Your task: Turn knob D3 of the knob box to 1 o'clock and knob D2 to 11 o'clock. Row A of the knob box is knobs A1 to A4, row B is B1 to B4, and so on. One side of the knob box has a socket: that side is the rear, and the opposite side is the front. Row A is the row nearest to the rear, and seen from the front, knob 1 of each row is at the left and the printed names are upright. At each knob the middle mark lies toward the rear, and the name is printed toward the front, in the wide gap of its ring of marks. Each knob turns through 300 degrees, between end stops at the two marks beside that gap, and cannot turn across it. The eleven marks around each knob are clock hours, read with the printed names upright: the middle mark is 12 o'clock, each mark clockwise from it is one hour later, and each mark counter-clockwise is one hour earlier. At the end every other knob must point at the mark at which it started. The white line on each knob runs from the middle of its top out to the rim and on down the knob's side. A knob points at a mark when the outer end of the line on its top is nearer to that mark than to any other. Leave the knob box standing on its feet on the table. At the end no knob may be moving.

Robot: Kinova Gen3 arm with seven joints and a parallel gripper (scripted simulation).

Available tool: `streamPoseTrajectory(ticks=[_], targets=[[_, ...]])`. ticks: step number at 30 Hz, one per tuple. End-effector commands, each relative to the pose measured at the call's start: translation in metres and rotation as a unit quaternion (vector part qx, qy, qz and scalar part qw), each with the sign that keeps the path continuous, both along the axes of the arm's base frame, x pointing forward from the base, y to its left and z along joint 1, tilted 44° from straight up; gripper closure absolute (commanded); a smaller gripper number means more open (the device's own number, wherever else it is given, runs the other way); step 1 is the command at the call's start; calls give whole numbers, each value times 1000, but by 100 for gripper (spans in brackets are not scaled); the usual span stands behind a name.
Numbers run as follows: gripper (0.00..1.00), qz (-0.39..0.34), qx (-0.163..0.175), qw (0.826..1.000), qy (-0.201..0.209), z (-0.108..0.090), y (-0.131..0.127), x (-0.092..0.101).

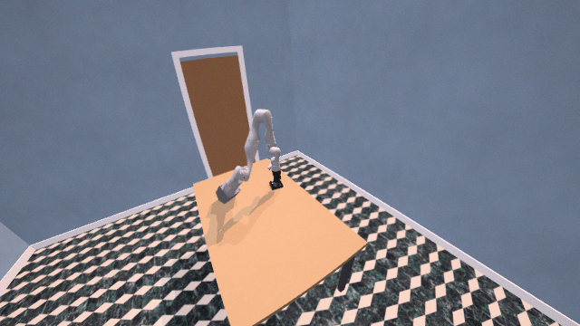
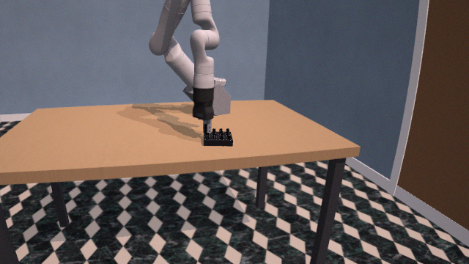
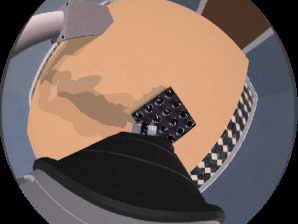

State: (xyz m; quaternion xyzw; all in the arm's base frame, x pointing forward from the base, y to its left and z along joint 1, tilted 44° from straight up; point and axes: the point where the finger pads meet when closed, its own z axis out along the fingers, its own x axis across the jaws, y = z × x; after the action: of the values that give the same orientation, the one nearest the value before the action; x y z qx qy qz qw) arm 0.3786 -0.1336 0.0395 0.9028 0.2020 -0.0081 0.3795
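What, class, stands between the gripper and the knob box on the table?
Nothing visible does. The gripper points straight down at the left end of the knob box, its fingers already down among the knobs there and closed on one of them. Which knob it is cannot be read. The box stands alone on the table.
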Motion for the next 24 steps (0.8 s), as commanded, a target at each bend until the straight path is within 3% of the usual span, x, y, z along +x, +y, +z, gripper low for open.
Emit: streamPoseTrajectory(ticks=[1, 12, 24], targets=[[70, 19, -2, 1000, 18, 0, 1, 1], [70, 109, -19, 988, 104, 0, 1, 1], [70, 150, -27, 978, 144, 0, 1, 1]])
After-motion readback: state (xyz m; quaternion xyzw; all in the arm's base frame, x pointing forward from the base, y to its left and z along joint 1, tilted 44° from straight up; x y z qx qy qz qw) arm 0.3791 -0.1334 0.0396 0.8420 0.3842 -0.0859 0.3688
